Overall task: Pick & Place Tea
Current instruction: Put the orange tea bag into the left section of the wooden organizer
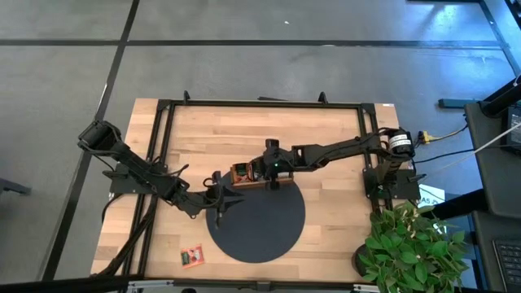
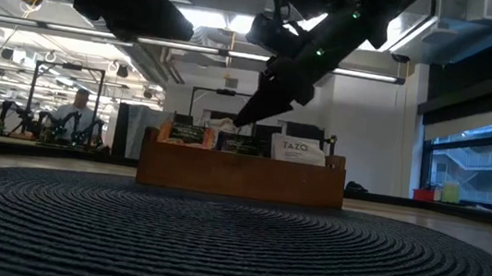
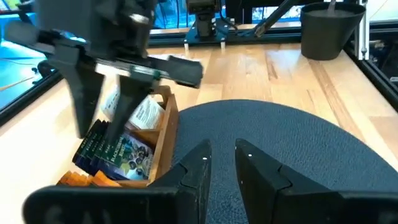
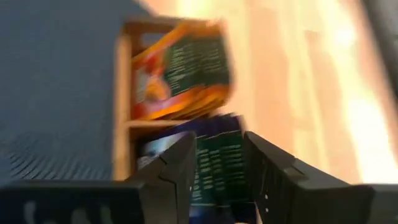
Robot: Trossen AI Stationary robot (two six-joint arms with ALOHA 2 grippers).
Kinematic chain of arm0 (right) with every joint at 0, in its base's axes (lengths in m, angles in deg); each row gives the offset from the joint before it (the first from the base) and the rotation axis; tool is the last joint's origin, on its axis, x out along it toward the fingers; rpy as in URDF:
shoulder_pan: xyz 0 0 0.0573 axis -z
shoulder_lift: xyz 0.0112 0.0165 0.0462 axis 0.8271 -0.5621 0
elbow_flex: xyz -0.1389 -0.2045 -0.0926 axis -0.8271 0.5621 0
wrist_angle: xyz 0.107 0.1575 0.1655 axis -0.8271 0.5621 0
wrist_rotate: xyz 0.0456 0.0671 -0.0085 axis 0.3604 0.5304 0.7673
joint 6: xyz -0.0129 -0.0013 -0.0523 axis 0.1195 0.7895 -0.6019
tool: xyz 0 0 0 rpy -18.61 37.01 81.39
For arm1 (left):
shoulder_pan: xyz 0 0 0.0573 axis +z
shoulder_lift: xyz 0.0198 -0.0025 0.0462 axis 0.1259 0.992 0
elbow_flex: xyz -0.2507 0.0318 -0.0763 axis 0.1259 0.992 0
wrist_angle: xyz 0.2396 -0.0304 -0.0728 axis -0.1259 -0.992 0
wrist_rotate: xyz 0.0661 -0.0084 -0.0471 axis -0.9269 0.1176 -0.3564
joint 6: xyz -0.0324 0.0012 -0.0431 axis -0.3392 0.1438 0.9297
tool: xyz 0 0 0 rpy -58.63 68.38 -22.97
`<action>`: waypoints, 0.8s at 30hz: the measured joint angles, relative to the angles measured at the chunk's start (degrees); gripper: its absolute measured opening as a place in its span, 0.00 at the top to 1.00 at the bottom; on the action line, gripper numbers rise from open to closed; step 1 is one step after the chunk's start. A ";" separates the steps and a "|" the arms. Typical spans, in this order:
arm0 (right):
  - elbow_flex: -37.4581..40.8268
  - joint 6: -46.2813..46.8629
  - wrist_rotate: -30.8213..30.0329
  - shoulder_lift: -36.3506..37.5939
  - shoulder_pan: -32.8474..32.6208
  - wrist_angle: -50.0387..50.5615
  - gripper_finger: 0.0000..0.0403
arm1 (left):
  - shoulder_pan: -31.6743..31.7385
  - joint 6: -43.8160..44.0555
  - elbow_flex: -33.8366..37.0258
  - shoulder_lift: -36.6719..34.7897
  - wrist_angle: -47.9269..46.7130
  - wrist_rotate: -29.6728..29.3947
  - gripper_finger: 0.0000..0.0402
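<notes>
A long wooden tray [image 1: 237,184] stands on the far edge of the round dark mat [image 1: 256,220]. Tea sachets stand upright in its compartments: orange [image 2: 186,133], black [image 2: 241,144] and white [image 2: 298,150]. My right gripper [image 4: 217,146] hangs open just above the tray, over the black sachets [image 4: 217,168], with the orange ones [image 4: 180,74] beyond it; nothing is between its fingers. My left gripper [image 3: 227,168] hovers open over the mat beside the tray's left end [image 3: 165,134], holding nothing. One loose orange-red sachet [image 1: 192,256] lies flat on the table near the front left.
A potted plant [image 1: 411,244] stands at the table's front right corner. A black frame [image 1: 163,146] runs around the tabletop. Bare wood lies on the mat's right [image 1: 334,203] and behind the tray. A person [image 2: 77,114] sits far back in the room.
</notes>
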 joint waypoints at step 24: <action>-2.76 10.10 -0.33 0.36 -9.55 -10.27 0.66 | -8.34 30.47 -0.02 -5.68 -19.56 37.59 0.82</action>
